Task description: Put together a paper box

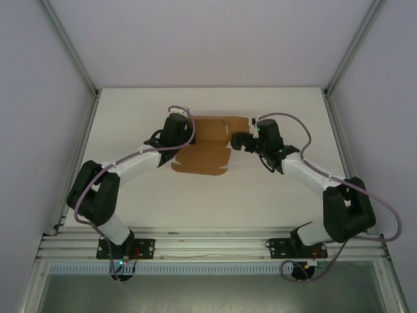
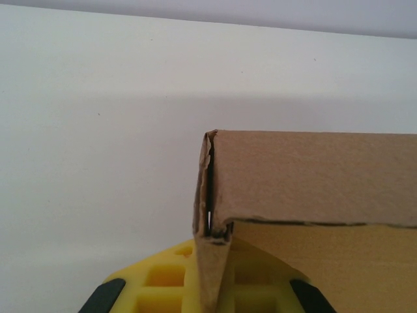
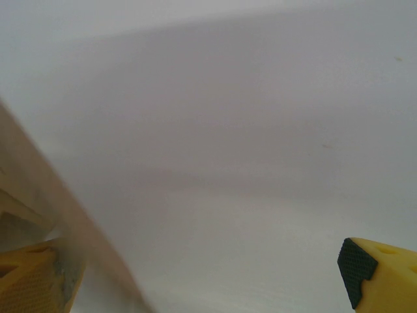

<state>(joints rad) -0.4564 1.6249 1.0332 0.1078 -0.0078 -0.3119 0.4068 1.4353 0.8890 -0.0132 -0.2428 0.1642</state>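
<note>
Paper box (image 1: 207, 149) lies in the middle of the worktop (image 1: 260, 202), partly folded, directly between my two arms. Its brown panels run from the far side down toward the near left.

Left gripper (image 2: 208, 290) is closed on a thin upright flap at the box's left end. Through the left wrist camera I see that flap pinched between the yellow fingers (image 2: 163, 277), with a raised wall running off to the right from the folded corner.

Right gripper (image 3: 202, 280) stands fully open and holds nothing. From above, it sits at the box's right edge, facing left toward it. In the right wrist camera a blurred cardboard edge crosses just beside one finger (image 3: 26, 280); I cannot tell whether they touch.

My judgement: the left arm anchors the work, so the next fold falls to the right arm. That arm has the box immediately to its left, with the wall's long axis running across between both grippers.
</note>
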